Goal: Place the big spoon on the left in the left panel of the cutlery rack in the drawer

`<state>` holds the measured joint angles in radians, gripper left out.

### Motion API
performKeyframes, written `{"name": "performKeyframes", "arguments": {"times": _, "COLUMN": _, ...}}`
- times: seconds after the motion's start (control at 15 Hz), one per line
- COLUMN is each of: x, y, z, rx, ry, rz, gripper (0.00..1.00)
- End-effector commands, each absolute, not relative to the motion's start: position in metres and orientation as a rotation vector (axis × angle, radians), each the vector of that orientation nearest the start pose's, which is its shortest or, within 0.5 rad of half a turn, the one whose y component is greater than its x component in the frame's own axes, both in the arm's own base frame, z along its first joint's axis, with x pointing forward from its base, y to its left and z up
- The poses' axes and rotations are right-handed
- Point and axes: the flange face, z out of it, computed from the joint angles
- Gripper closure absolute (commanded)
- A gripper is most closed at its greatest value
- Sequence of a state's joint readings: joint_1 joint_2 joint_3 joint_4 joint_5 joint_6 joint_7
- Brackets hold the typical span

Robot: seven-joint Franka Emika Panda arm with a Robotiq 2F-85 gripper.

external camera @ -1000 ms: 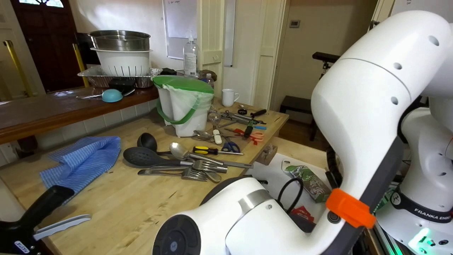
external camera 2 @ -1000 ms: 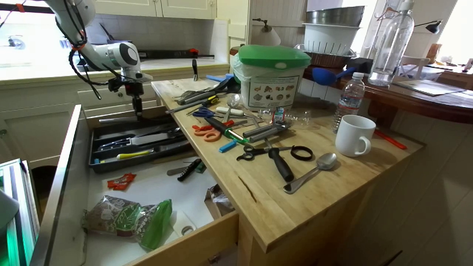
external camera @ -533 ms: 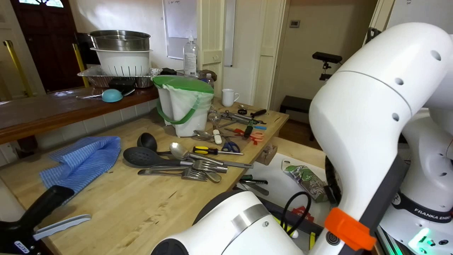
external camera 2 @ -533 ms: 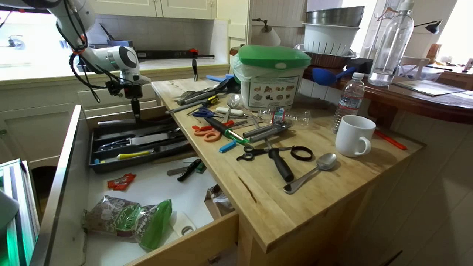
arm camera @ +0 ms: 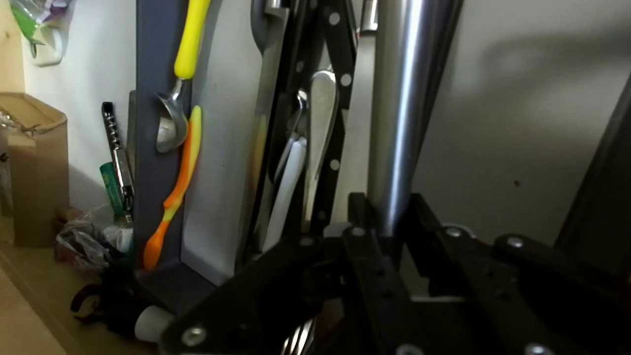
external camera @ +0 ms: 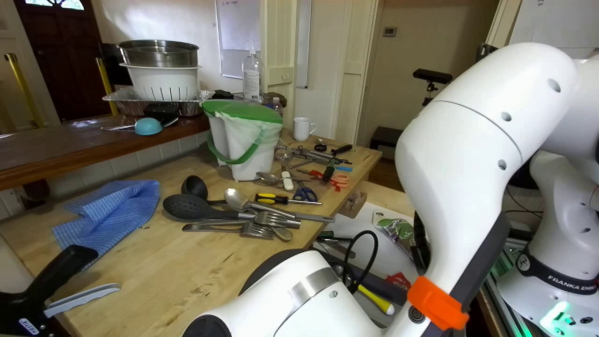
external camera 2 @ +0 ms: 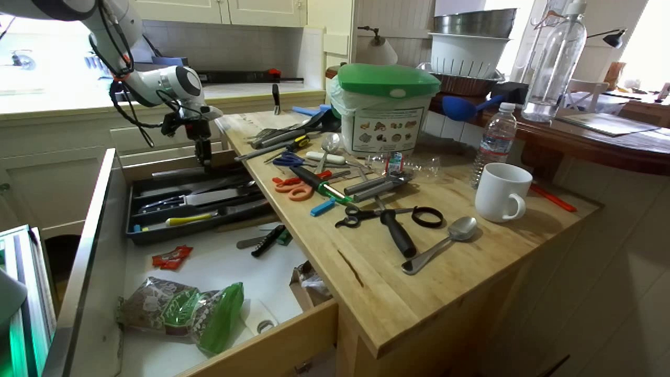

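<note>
My gripper (arm camera: 389, 212) is shut on the grey metallic handle of the big spoon (arm camera: 402, 98). In the wrist view the handle runs up from the fingers; the spoon's head is hidden. In an exterior view the gripper (external camera 2: 203, 161) hangs low over the far side of the cutlery rack (external camera 2: 157, 234), with the spoon handle (external camera 2: 175, 173) pointing left. The rack's wall (arm camera: 154, 49) shows in the wrist view. The handle hangs between a row of knives (arm camera: 340, 123) and a bare compartment at right. The open drawer (external camera 2: 282, 335) holds the rack. The arm hides the gripper in an exterior view.
The worktop (external camera: 164, 271) overhangs beside the drawer. On it lie a slotted dark spoon (external camera: 187, 207), a dark ladle (external camera: 194, 187), a screwdriver (external camera: 271, 199) and a green-lidded bin (external camera: 243, 135). In the drawer are a bag (external camera 2: 162, 306) and red packets (external camera 2: 172, 257).
My gripper dipped slightly, then moved toward the worktop side, right in an exterior view. The spoon handle moved along with it. The objects on the worktop have not moved.
</note>
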<state>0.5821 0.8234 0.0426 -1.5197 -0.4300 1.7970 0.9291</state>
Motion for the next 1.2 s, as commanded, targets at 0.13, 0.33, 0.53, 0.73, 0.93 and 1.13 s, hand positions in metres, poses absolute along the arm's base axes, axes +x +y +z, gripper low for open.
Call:
{"name": "performKeyframes", "arguments": {"times": 0.13, "x": 0.547, "y": 0.362, "z": 0.131, "rx": 2.459, "ry": 0.033, "rz": -0.223, "gripper": 0.53}}
{"name": "performKeyframes", "arguments": {"times": 0.33, "x": 0.550, "y": 0.364, "z": 0.134, "rx": 2.451, "ry": 0.066, "rz": -0.232, "gripper": 0.37}}
{"name": "performKeyframes", "arguments": {"times": 0.53, "x": 0.548, "y": 0.365, "z": 0.146, "rx": 2.456, "ry": 0.057, "rz": -0.243, "gripper": 0.15}}
{"name": "performKeyframes", "arguments": {"times": 0.73, "x": 0.538, "y": 0.367, "z": 0.160, "rx": 2.472, "ry": 0.122, "rz": -0.238, "gripper": 0.00}}
{"name": "performKeyframes", "arguments": {"times": 0.93, "x": 0.522, "y": 0.370, "z": 0.176, "rx": 2.506, "ry": 0.207, "rz": -0.239, "gripper": 0.00}}
{"name": "performKeyframes", "arguments": {"times": 1.13, "x": 0.499, "y": 0.389, "z": 0.191, "rx": 2.568, "ry": 0.281, "rz": -0.230, "gripper": 0.00}}
